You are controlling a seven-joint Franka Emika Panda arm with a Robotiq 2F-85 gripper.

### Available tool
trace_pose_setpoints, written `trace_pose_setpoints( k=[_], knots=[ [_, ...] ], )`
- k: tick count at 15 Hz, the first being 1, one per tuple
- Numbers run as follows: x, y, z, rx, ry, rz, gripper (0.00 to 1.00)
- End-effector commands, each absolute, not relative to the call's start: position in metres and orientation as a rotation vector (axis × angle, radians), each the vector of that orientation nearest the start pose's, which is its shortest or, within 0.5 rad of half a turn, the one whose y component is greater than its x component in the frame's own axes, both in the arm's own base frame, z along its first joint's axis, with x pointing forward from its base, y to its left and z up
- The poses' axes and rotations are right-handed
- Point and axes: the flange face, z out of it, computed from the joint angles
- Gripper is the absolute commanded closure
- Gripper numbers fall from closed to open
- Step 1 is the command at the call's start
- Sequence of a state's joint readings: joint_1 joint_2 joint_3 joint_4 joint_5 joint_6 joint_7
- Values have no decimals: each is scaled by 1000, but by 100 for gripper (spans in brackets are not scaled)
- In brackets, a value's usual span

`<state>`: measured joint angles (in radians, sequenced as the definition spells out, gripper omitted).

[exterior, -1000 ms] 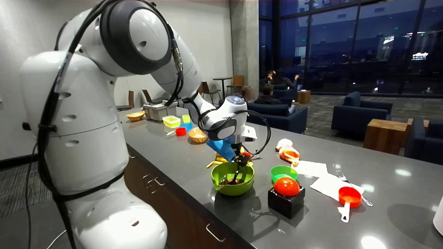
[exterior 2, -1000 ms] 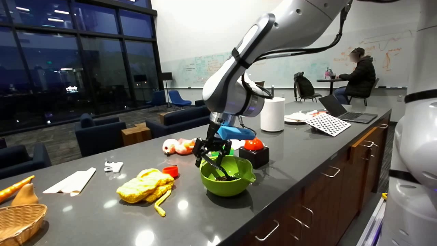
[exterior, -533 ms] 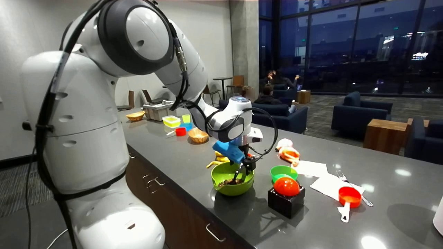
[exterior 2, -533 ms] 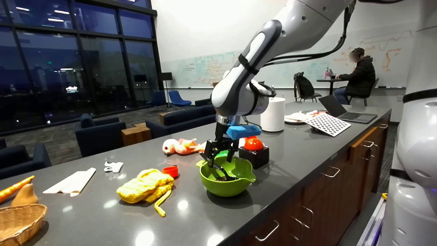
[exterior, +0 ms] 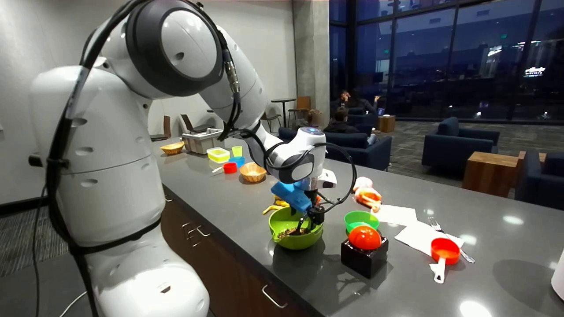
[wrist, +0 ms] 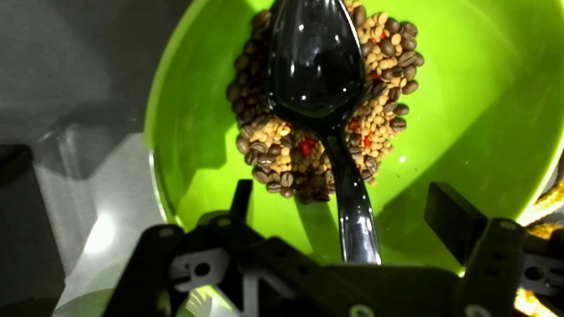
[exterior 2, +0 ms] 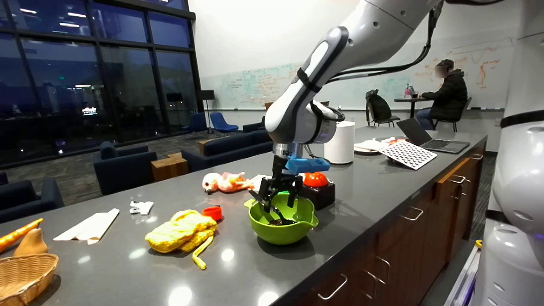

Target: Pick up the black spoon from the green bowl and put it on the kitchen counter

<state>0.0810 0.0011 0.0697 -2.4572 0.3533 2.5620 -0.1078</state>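
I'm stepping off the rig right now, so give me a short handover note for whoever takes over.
Gripper: open, holding nothing; in the wrist view its jaws straddle the handle of the spoon.
Spoon: head down in the bowl, which stands on the counter.
Done: gripper lined up at the handle.
Left: grip the spoon, lift it out, set it on the counter, release.

A glossy black spoon (wrist: 324,105) is tilted inside a round lime-green bowl (exterior 2: 282,233), handle slanted upward. The bowl is set upright on a smooth dark-grey countertop (exterior 2: 229,280).
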Motion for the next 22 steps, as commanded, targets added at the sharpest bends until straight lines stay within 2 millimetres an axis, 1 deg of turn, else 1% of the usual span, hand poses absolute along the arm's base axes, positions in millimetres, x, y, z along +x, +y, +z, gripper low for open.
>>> trace_pose_setpoints(
  k=[1,4,6,7,11,15,16,17,18,19,22],
  knots=[
    [480,64,297,-2891,68,-94,0],
    [479,60,289,-2869,98,-72,0],
    [478,57,285,-2852,121,-61,26],
    [477,57,284,-2846,130,-55,31],
    [474,55,280,-2828,161,-36,63],
    [471,55,286,-2833,164,-44,94],
    [471,56,289,-2835,165,-51,98],
    [470,56,291,-2839,165,-57,100],
    [468,57,295,-2842,164,-62,99],
    [468,58,298,-2846,162,-69,96],
    [465,61,312,-2863,151,-103,96]
  ],
)
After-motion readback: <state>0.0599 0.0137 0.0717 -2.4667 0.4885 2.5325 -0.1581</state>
